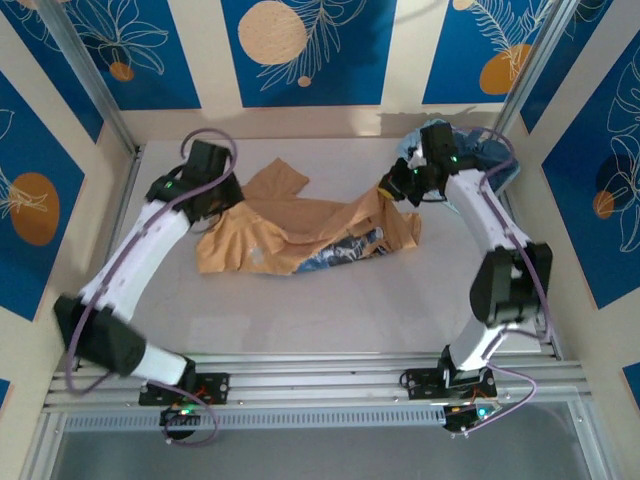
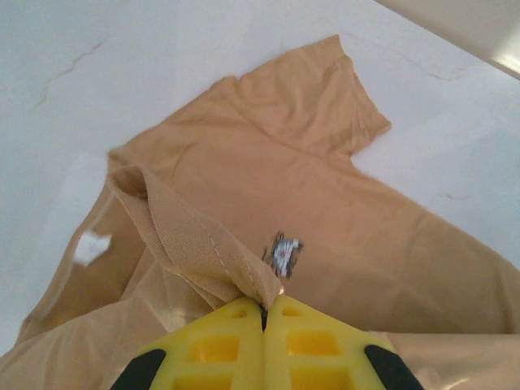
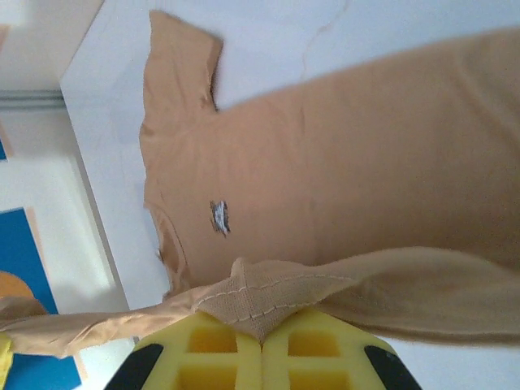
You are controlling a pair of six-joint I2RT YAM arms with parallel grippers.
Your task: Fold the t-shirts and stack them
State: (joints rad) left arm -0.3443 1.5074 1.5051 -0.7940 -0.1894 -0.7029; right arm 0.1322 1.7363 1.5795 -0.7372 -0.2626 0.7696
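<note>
**T-shirts: two counted, one of them pinched by both arms**

The tan-orange t-shirt [image 1: 300,235] lies crumpled across the middle of the table [image 1: 300,320], plain side mostly up. One strip of blue-and-white print [image 1: 345,250] shows along its near edge. One short sleeve [image 2: 325,97] lies flat toward the far side, and one small label [image 2: 283,253] sits on the cloth.

There are two arms and two grips. The left end effector [image 2: 264,305] is clenched on a stitched fold at the shirt's left side. The right end effector [image 3: 262,329] is clenched on a hemmed edge at the shirt's right side, and the cloth sags between the two.

The dark blue t-shirt [image 1: 497,165] is a heap in the far right corner, inside one light-blue basket [image 1: 408,148]. The right arm hides most of it.
</note>
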